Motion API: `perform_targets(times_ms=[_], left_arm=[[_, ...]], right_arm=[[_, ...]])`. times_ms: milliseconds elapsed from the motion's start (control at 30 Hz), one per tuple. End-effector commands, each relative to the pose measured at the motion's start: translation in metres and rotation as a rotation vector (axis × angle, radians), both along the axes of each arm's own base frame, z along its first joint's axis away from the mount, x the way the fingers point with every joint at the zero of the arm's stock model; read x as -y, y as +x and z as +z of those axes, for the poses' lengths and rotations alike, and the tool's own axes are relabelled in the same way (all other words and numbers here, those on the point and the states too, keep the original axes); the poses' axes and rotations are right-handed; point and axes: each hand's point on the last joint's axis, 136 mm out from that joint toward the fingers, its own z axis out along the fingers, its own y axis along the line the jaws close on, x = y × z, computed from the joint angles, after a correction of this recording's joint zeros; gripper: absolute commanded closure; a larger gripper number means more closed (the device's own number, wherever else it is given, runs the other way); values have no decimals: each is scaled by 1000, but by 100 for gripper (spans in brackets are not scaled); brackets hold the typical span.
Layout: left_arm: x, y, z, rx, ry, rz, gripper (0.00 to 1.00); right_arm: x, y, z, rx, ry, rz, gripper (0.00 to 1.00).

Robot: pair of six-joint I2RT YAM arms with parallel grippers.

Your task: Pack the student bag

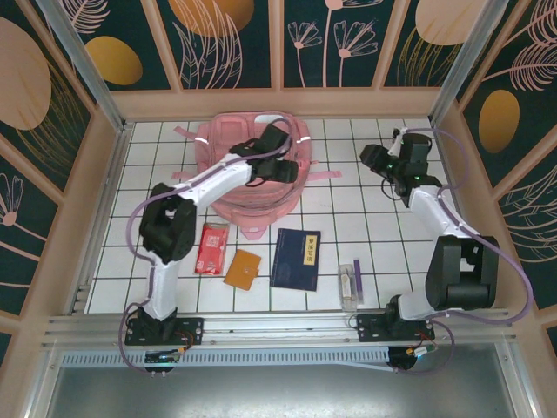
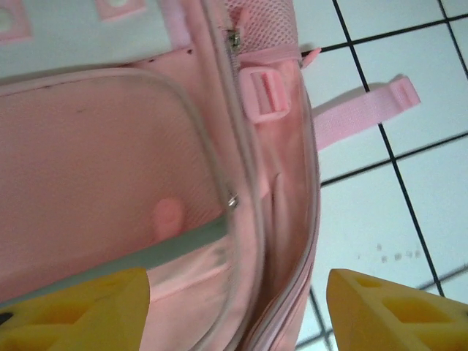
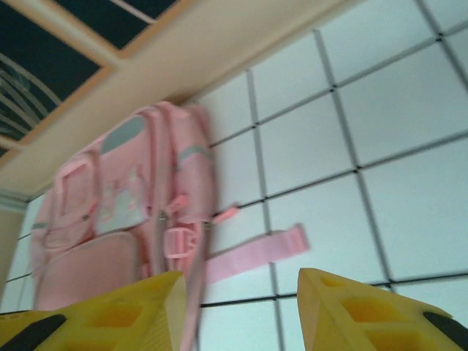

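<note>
Nearest the arm bases, across the lower middle of the overhead view, five loose things lie in a row on the tabletop (image 1: 348,226): a red packet (image 1: 211,248), a flat orange pouch (image 1: 243,269), a dark blue book (image 1: 296,259), a small clear case (image 1: 350,285) and a thin purple stick. They sit just in front of the student bag (image 1: 261,202), probably laid out as the things to go in.

Beyond them, at upper centre, the bag lies flat on the tiles with its pockets facing up and a strap (image 2: 365,110) trailing off to the right.

The left hand (image 1: 277,165) hangs over the bag's right half, its fingers apart and gripping nothing. In the left wrist view they straddle the zip line (image 2: 252,168) near the bag's edge, so I judge it is there to open the bag. Whether it touches the fabric I cannot tell.

The right hand (image 1: 376,161) is at right of centre, well apart from the bag and over bare tiles. Its fingers are spread and empty, with the bag to its left.
</note>
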Motion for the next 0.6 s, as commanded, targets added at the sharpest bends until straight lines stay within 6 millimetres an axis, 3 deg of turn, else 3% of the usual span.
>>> perform_targets(times_ms=[0, 100, 200, 233, 300, 400, 567], left_arm=[[-24, 6, -44, -89, 144, 195, 34], [-27, 11, -70, -131, 179, 284, 32], [-43, 17, -90, -134, 271, 382, 35], [-44, 19, -93, -132, 282, 386, 41], [-38, 21, -96, -141, 272, 360, 73], [-21, 21, -80, -138, 227, 251, 98], [-19, 10, -31, -64, 214, 63, 100]], right_arm=[[6, -17, -13, -48, -28, 5, 55], [2, -19, -19, -55, -16, 28, 55], [-3, -18, -22, -52, 14, 43, 55], [-6, -19, -23, -51, 25, 57, 56], [-13, -17, -22, -44, 43, 90, 57], [-19, -14, -20, -35, 32, 151, 57], [-32, 2, -26, -26, -49, 320, 57]])
